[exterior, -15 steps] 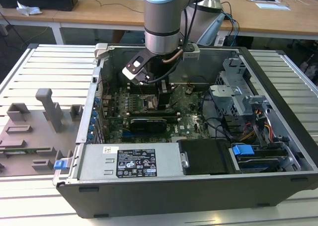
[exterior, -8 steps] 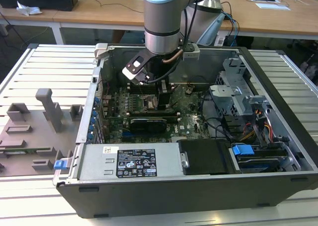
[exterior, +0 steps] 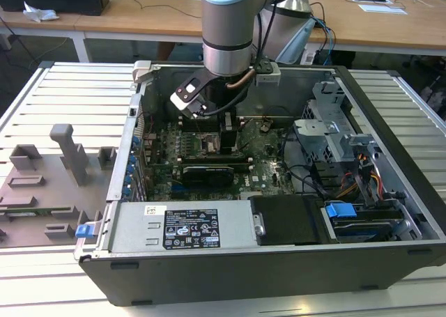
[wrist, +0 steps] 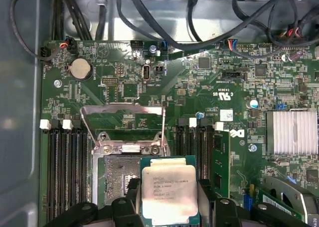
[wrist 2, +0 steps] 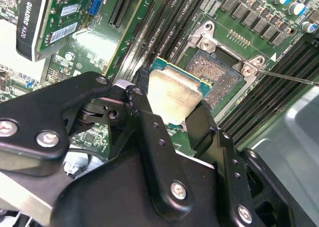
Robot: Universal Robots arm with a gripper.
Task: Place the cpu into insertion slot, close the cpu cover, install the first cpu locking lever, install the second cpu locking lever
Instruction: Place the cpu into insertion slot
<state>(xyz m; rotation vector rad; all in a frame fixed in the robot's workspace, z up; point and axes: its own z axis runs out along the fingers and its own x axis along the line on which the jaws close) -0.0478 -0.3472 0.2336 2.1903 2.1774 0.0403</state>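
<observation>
My gripper (wrist 2: 172, 110) is shut on the cpu (wrist 2: 174, 95), a pale silver square chip, with one black finger (wrist 2: 142, 105) on each of two opposite edges. In the first wrist view the cpu (wrist: 168, 194) hangs just above the motherboard and overlaps one side of the insertion slot (wrist: 117, 179), whose dark pin field is partly bare. The cpu cover (wrist: 123, 107) stands flipped open behind the slot. A thin wire lever (wrist 2: 291, 78) sticks out beside the insertion slot (wrist 2: 219, 70). In the exterior view the gripper (exterior: 228, 132) reaches down into the open computer case (exterior: 279, 261).
Long black memory slots (wrist: 62, 177) flank the socket on both sides. A silver heatsink (wrist: 291, 132), a graphics card (wrist 2: 35, 22) and black cables (wrist: 199, 17) lie nearby. A power supply (exterior: 188, 226) and drive cage (exterior: 334, 132) fill the case; grey fixtures (exterior: 49, 184) stand at the exterior view's left.
</observation>
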